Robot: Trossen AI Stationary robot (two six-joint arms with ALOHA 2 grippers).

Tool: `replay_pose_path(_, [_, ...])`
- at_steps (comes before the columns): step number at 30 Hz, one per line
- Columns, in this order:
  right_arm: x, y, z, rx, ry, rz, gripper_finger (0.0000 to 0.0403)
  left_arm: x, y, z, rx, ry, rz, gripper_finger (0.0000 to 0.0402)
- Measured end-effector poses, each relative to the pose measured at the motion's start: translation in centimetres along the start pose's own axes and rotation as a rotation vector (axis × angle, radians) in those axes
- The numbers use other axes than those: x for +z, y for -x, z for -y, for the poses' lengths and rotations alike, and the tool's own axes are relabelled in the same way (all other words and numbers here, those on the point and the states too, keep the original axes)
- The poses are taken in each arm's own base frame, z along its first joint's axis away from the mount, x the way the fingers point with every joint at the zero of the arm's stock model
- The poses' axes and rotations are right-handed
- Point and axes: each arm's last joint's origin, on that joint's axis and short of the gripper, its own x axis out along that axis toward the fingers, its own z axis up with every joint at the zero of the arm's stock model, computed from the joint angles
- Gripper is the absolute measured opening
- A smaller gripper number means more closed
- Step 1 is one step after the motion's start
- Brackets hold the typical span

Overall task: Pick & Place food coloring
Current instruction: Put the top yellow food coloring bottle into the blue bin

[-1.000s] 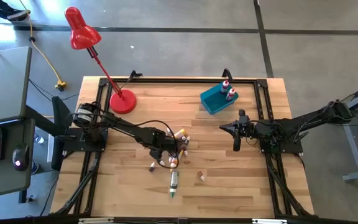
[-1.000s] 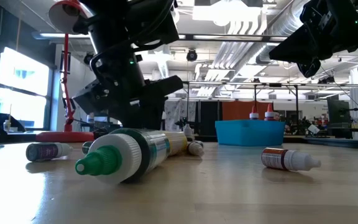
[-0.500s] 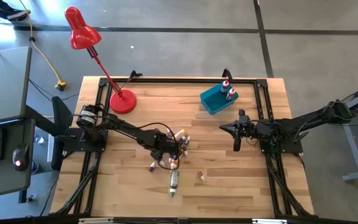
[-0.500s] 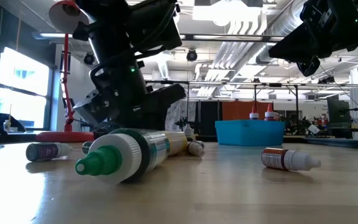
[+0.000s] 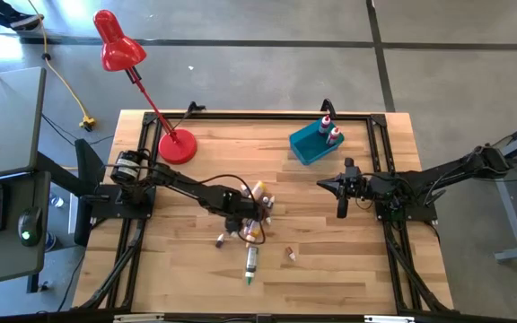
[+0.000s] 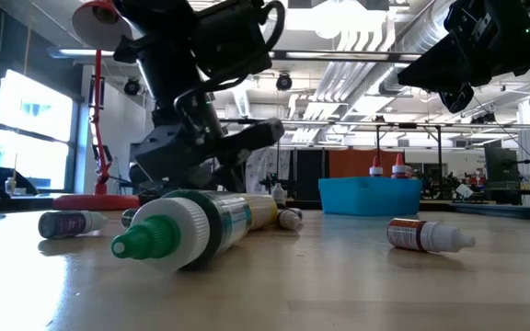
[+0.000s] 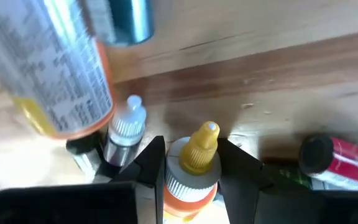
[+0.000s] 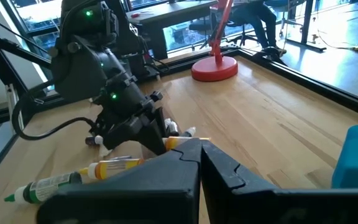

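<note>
left hand (image 7: 191, 171) is clamped on a yellow-capped bottle (image 7: 194, 165) mid-counter (image 5: 330, 260), right hand (image 5: 341, 196) hangs clenched, holding nothing

Bin (image 5: 310, 144) stands at the desk (image 5: 357, 269) rear; bottle cluster (image 5: 257, 208) lies left-forward of bin; lamp (image 5: 176, 145) far left of bin.

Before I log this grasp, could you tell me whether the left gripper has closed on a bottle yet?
Yes: the left gripper is shut on the yellow-capped orange bottle; the left wrist view shows both fingers pressed against its neck.
</note>
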Motion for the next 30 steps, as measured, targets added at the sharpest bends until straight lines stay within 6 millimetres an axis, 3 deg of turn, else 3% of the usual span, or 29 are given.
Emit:
replay_pose_path(8, [0.0,0.0,0.0,-0.001,0.000,0.000,0.0000,0.0,0.7,-1.1,0.116,0.238,-0.017,0.0095])
replay_pose_path(17, [0.1,0.0,0.0,0.001,-0.003,0.008,0.0000,-2.2,5.0,-2.0,0.276,0.580,-0.033,0.0101])
replay_pose_path(24, [0.2,0.0,0.0,0.000,-0.016,0.025,0.0000,-7.3,10.0,-3.6,0.677,0.923,0.057,0.0102])
replay_pose_path(27, [0.2,0.0,0.0,-0.005,-0.038,0.022,0.0000,-10.8,11.1,-3.9,0.886,1.143,0.276,0.0102])
replay_pose_path(30, [0.1,0.1,-0.1,0.047,-0.037,-0.002,0.0000,-14.5,10.8,-3.3,1.000,1.347,0.550,0.0103])
